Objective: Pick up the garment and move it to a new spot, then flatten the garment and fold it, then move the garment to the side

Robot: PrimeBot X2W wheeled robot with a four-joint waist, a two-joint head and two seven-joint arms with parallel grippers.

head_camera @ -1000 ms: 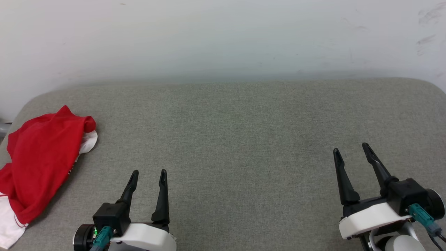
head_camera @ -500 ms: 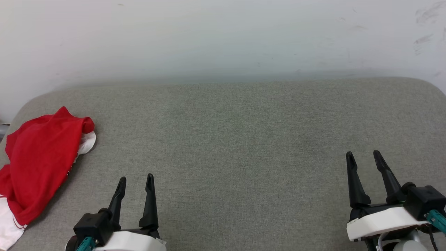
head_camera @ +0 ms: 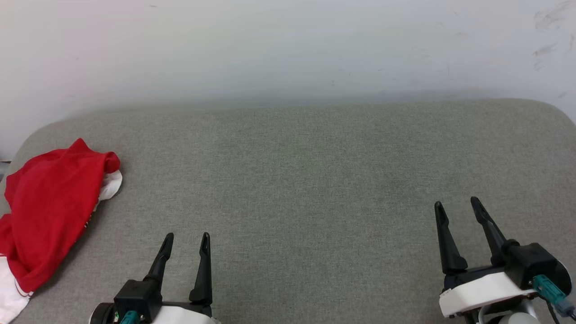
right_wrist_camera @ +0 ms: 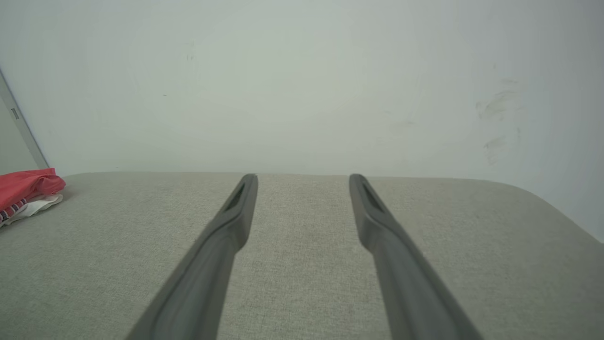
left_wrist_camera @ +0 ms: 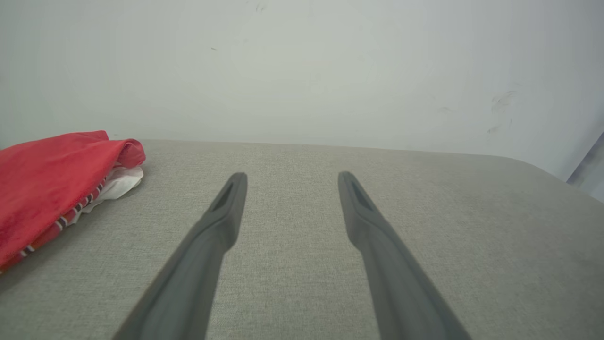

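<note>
Head view: red shirt [head_camera: 49,207] bunched at the left edge of the gray cushion [head_camera: 315,171]; left gripper [head_camera: 187,234] and right gripper [head_camera: 456,201] both spread, empty, over its near side, clear of the shirt.

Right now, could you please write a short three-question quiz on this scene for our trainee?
1. Multiple choice: by the robot's sides, where on the grey cushion does the red jersey lie? A) left end B) middle C) right end
2. True or false: the left tool grips the jersey.
3. Short answer: is the right tool open or shut?
Key: 1 A; 2 false; 3 open.
</note>
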